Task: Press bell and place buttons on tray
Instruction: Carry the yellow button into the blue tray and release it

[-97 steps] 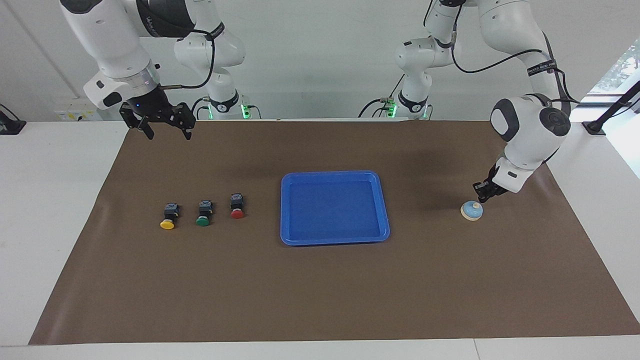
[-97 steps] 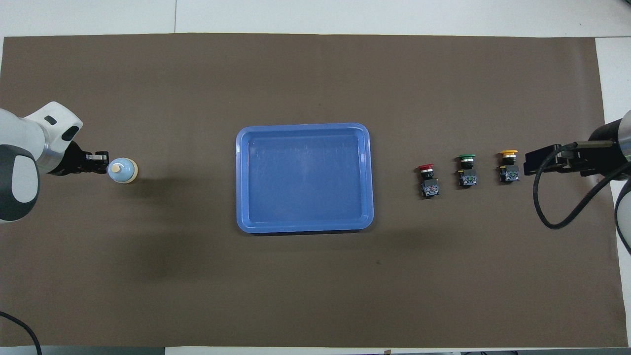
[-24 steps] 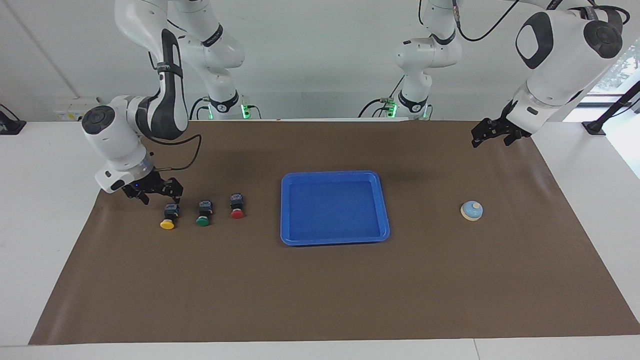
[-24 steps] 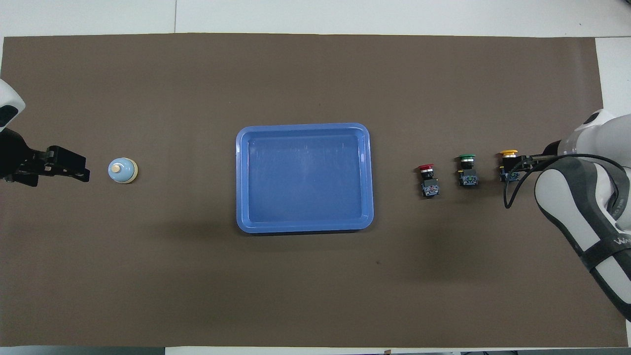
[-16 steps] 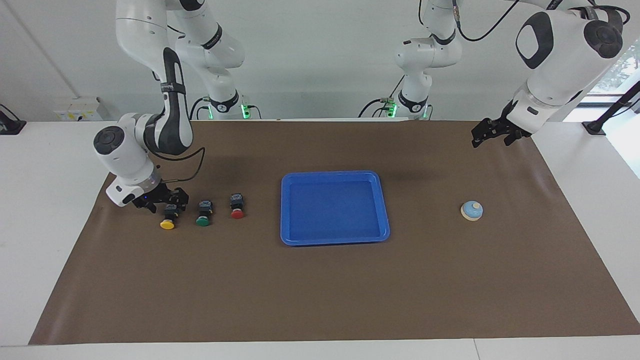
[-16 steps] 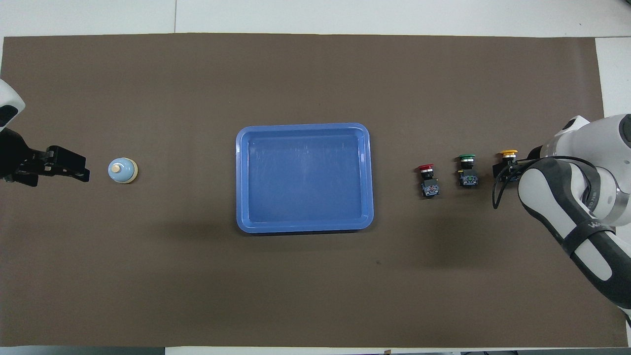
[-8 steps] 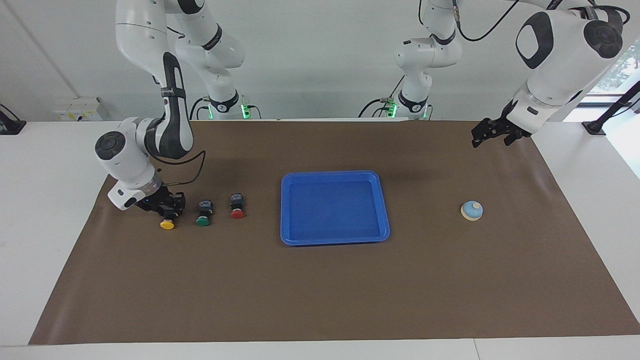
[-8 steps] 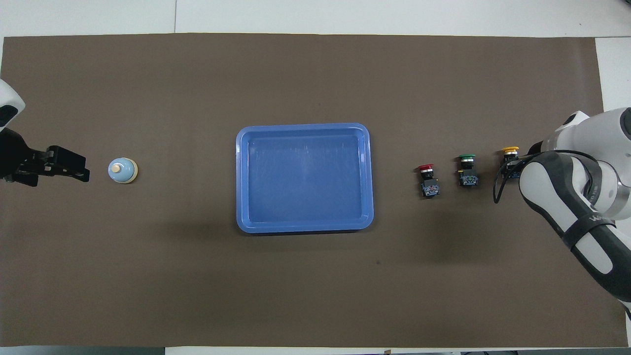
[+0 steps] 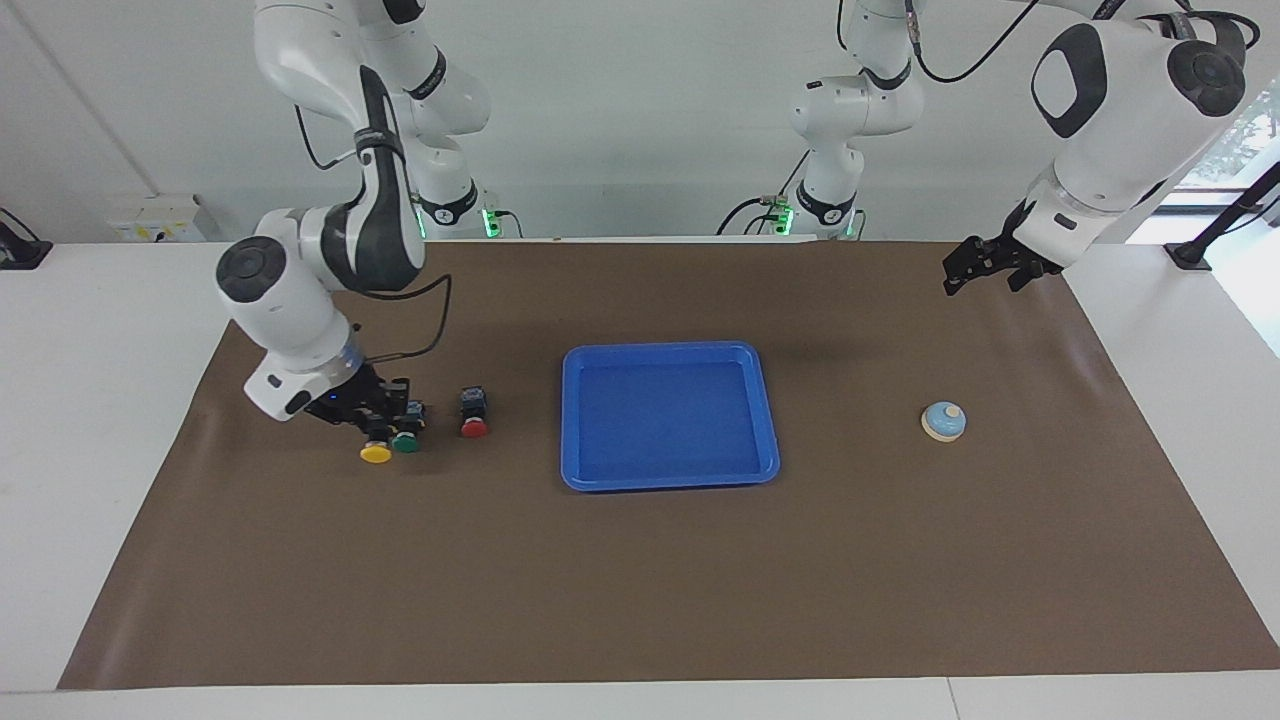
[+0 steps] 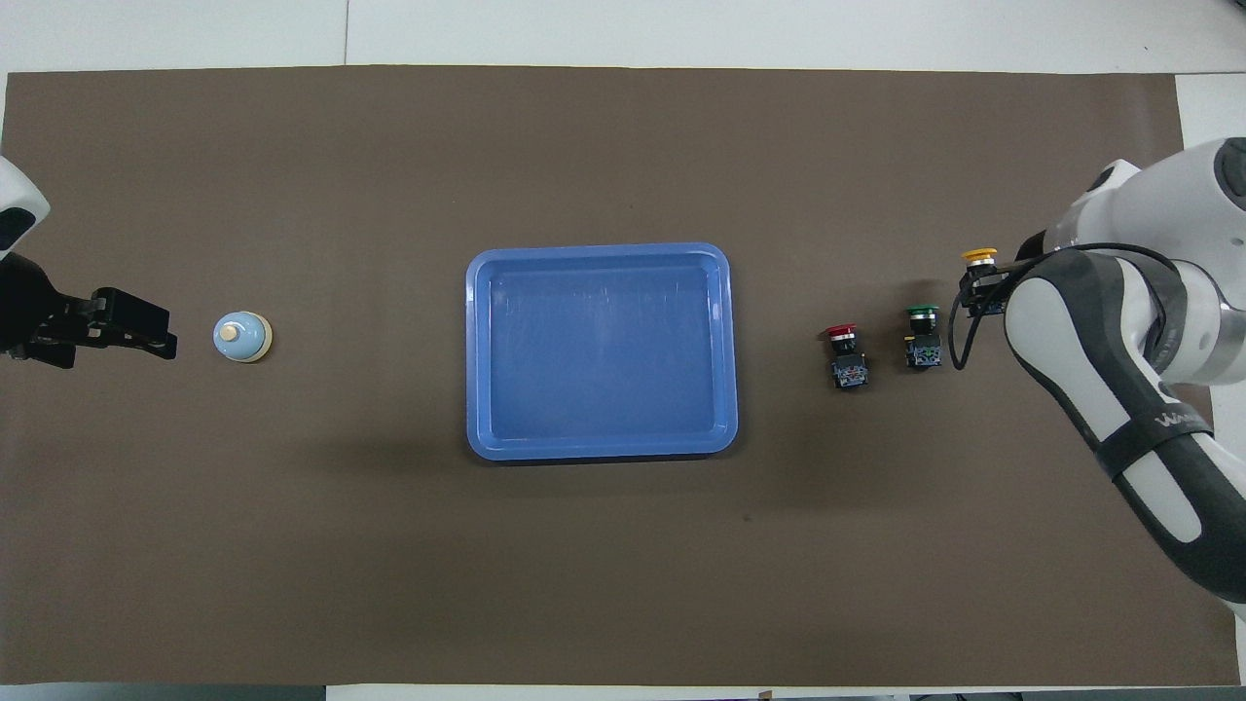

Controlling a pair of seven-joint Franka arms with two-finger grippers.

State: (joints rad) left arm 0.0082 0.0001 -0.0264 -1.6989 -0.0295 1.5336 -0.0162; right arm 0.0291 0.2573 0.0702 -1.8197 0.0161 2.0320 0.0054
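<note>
My right gripper (image 9: 377, 432) (image 10: 981, 289) is shut on the black body of the yellow button (image 9: 376, 454) (image 10: 978, 257), cap pointing away from the robots, right beside the green button (image 9: 406, 442) (image 10: 921, 337). The red button (image 9: 474, 412) (image 10: 845, 356) stands one step closer to the blue tray (image 9: 566, 420) (image 10: 476, 350) at the middle of the mat. Toward the left arm's end sits the light-blue bell (image 9: 943, 421) (image 10: 241, 337). My left gripper (image 9: 980, 277) (image 10: 161, 337) waits open in the air, apart from the bell, holding nothing.
A brown mat (image 9: 640, 580) (image 10: 389, 545) covers the white table. The right arm's forearm and its black cable (image 10: 959, 341) hang over the mat at that end, partly hiding the yellow button's body from above.
The right gripper came down over the yellow button, shut on it, and has carried it toward the green button and the tray. The left arm has risen and opened its gripper.
</note>
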